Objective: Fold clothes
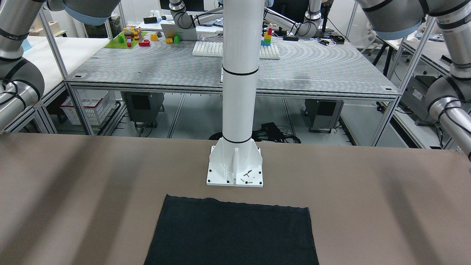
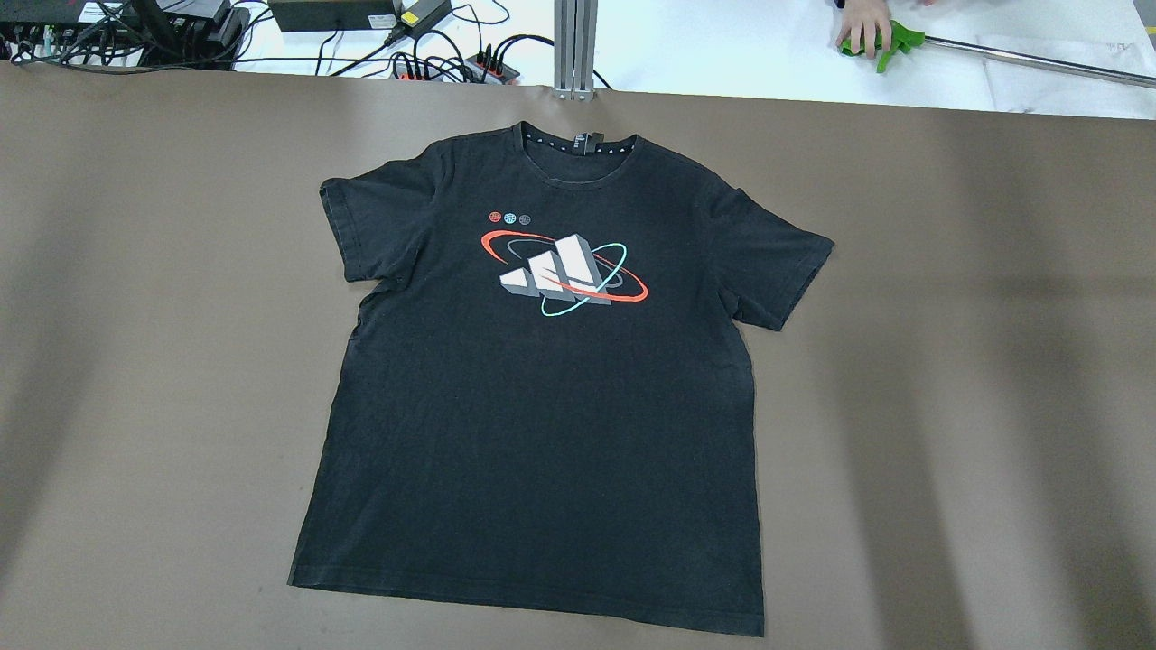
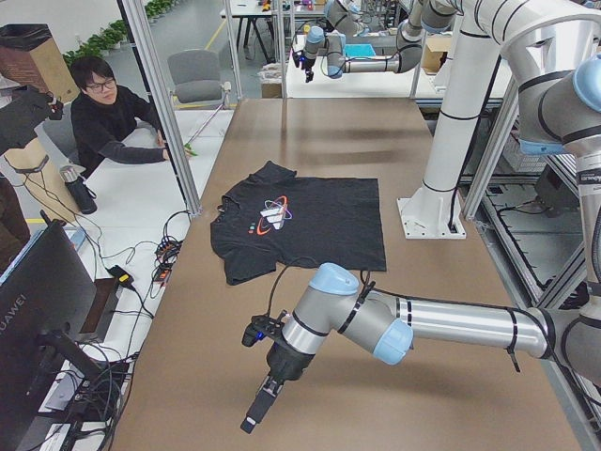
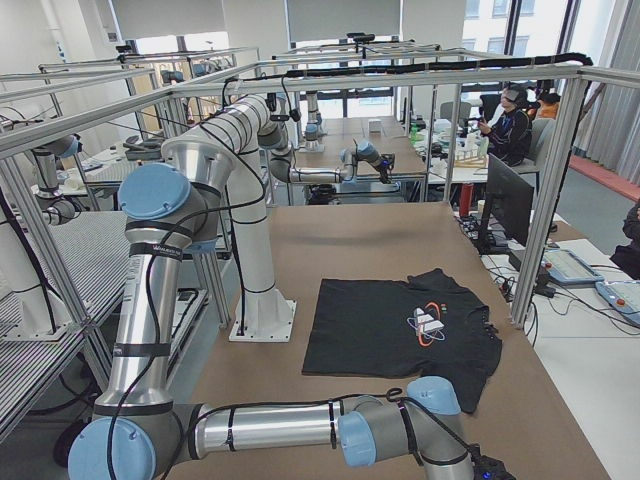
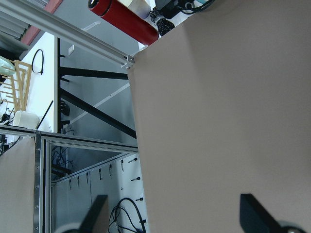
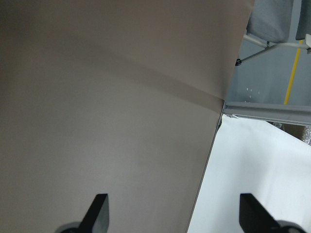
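A black T-shirt [image 2: 542,388] with a white, red and teal chest print lies flat and spread, print up, in the middle of the brown table [image 2: 135,271]. Its collar points away from the robot and its hem [image 1: 235,202] lies near the white pillar's base plate [image 1: 235,173]. It also shows in the left view [image 3: 300,221] and the right view [image 4: 400,330]. My left gripper [image 5: 176,213] is open and empty over bare table near the left end, well away from the shirt [image 3: 258,409]. My right gripper [image 6: 175,211] is open and empty over bare table by the right end's edge.
The white pillar [image 1: 239,92] stands at the table's robot side. Cables and power strips [image 2: 433,54] lie past the far edge. A person's hand [image 2: 862,32] holds a green tool on the white table beyond. An operator [image 3: 103,113] sits there.
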Robot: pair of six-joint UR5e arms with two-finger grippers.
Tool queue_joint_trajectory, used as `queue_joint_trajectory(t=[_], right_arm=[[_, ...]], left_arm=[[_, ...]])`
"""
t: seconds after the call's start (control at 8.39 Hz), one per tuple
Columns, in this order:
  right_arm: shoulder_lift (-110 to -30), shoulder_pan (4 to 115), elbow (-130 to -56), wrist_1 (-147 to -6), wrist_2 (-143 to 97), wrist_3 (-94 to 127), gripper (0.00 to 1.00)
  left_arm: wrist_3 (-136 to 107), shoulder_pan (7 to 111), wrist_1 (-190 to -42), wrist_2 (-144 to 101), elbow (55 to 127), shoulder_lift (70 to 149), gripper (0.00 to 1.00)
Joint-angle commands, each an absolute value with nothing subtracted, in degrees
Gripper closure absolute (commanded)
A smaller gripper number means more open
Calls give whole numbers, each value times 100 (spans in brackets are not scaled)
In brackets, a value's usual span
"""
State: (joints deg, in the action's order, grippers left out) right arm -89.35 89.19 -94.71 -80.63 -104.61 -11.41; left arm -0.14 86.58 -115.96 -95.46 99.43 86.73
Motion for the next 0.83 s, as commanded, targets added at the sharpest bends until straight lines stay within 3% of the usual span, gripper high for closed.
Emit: queue_joint_trajectory(t=[0.0,0.72], right_arm=[[-8947,8938,-9466,-8060,-10468,-1099,6],[-8842,8895,-9519,-8103,-10538,-1072,6]], left_arm=[[-9,8640,-11383,-9562,10125,8718,5],[-18,8358,-11382,-9607,9923,8763,5]])
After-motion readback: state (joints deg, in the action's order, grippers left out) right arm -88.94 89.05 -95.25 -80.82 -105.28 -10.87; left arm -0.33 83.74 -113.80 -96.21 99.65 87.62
